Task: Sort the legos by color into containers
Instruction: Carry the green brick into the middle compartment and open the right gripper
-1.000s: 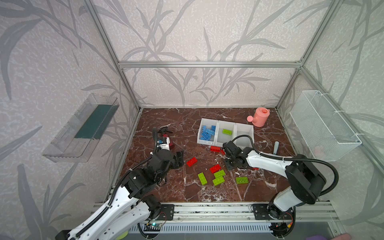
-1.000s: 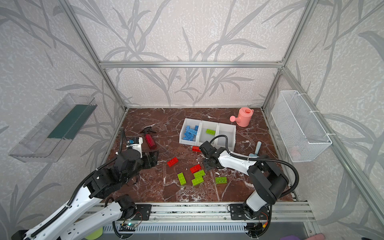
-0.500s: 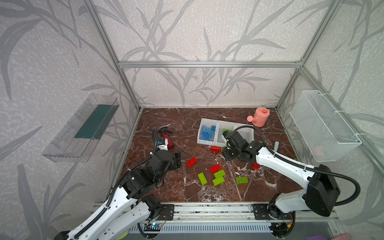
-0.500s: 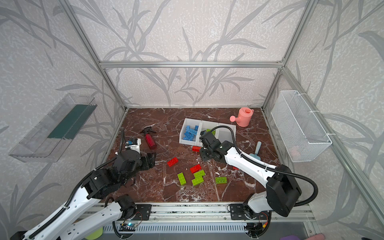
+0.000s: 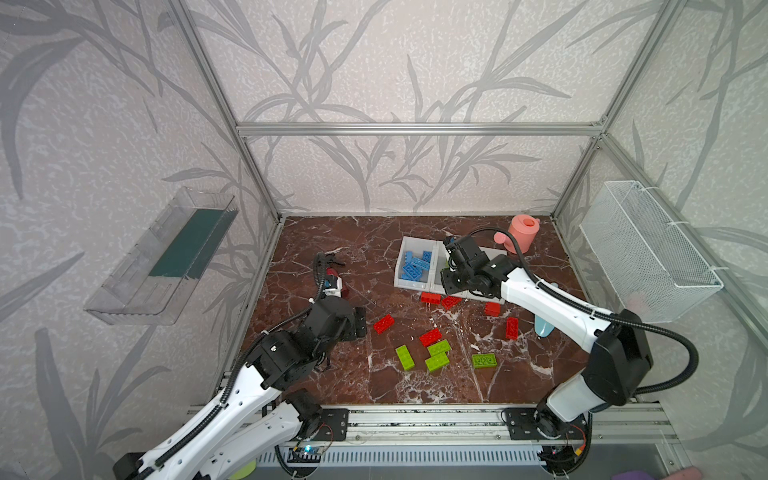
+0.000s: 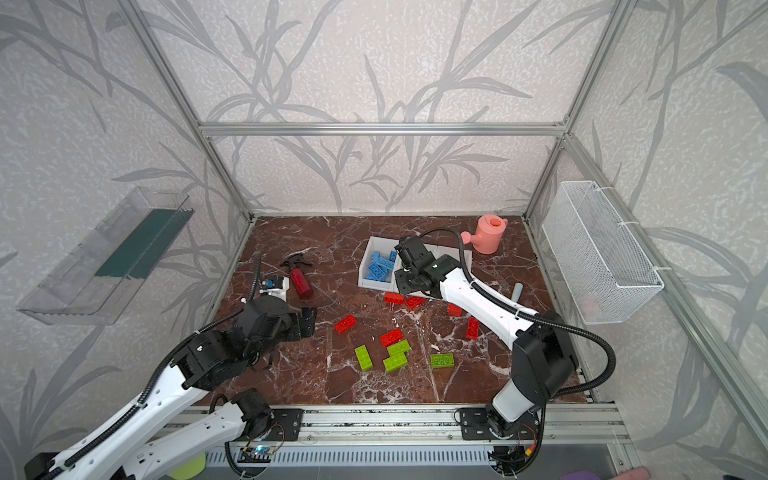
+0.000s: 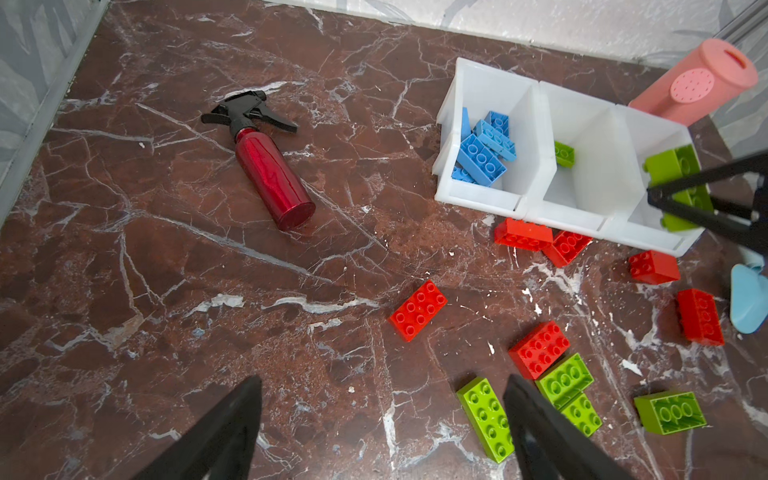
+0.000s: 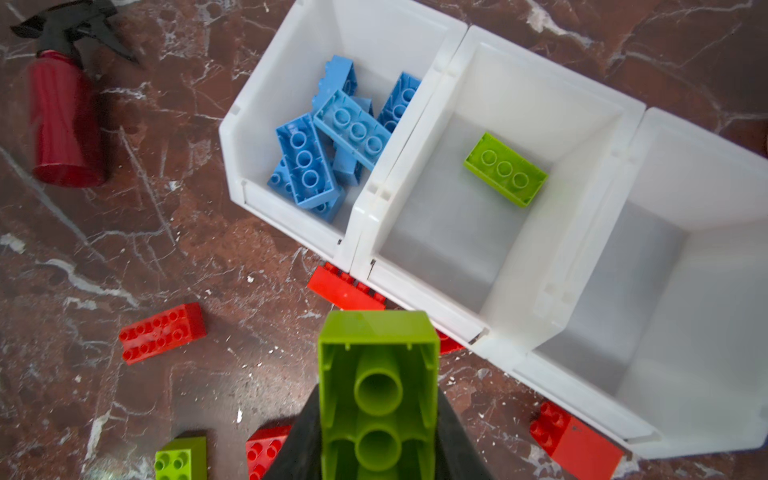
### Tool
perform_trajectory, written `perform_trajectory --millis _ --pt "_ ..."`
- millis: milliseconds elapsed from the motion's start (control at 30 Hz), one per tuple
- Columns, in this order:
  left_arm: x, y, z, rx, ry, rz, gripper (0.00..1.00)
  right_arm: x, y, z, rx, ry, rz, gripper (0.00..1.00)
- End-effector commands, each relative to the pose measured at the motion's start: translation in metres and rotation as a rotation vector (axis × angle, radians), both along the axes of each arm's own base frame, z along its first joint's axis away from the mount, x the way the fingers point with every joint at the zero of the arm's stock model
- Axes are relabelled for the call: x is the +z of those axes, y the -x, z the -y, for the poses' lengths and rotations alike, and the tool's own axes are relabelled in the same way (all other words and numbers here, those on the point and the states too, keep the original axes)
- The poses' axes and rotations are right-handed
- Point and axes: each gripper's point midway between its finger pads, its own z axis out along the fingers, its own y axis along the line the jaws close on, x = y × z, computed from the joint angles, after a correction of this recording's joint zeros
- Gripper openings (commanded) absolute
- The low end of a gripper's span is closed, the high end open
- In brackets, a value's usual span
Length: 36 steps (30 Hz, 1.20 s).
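My right gripper (image 8: 376, 399) is shut on a lime green lego (image 8: 377, 374), held just above the front lip of the middle container. The three joined white containers (image 8: 552, 249) hold several blue legos (image 8: 328, 141) in the left one and one green lego (image 8: 505, 168) in the middle; the right one shows bare. Red legos (image 5: 383, 323) and green legos (image 5: 436, 362) lie scattered on the floor, some red ones (image 5: 430, 297) against the containers' front. My left gripper (image 7: 382, 399) hangs open over bare floor, beside a green lego (image 7: 486, 415).
A red spray bottle (image 6: 301, 282) lies left of the containers. A pink watering can (image 5: 523, 232) stands behind them. A light blue object (image 5: 543, 328) lies under my right arm. A wire basket (image 5: 648, 253) and a clear tray (image 5: 166, 257) hang on the side walls.
My right gripper has risen from the floor with the green lego and moved back towards the containers. My left gripper's fingers have spread wider, and that arm has drawn back slightly.
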Motion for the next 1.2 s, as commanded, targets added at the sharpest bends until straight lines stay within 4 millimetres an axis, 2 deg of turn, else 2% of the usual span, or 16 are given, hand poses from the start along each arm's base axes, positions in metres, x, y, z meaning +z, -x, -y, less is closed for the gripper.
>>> perform_trajectory --millis 0,167,267,467,533,600,667,867,1000,1167 --pt "0.004 0.002 -0.002 -0.015 -0.015 -0.001 0.97 -0.001 -0.016 0.002 -0.006 0.009 -0.018 0.26" --pt "0.001 0.002 -0.002 -0.013 -0.022 -0.009 0.99 -0.013 -0.048 -0.001 -0.024 -0.003 -0.037 0.26" --pt "0.0 0.002 -0.003 -0.011 -0.029 -0.013 0.99 -0.02 -0.064 0.004 -0.046 0.014 -0.055 0.26" --pt "-0.002 0.003 -0.001 -0.018 -0.017 -0.017 0.98 -0.038 -0.081 0.009 -0.072 0.004 -0.094 0.27" --pt "-0.003 0.003 -0.001 -0.019 -0.016 -0.019 0.98 -0.042 -0.083 0.011 -0.082 0.006 -0.104 0.32" --pt "-0.003 0.003 0.0 -0.021 -0.014 -0.02 0.97 -0.045 -0.085 0.012 -0.087 0.006 -0.11 0.43" --pt "-0.005 0.003 0.001 -0.024 -0.013 -0.026 0.97 -0.043 -0.085 0.013 -0.089 0.007 -0.106 0.53" --pt "-0.013 0.002 0.011 -0.032 0.021 -0.056 0.95 -0.033 -0.082 0.019 -0.087 0.006 -0.074 0.68" --pt "-0.025 0.003 0.015 -0.004 0.053 -0.1 0.94 -0.019 -0.075 0.023 -0.085 -0.009 -0.036 0.72" --pt "-0.046 0.007 0.026 0.044 0.08 -0.174 0.92 0.013 -0.053 0.029 -0.093 -0.098 0.045 0.74"
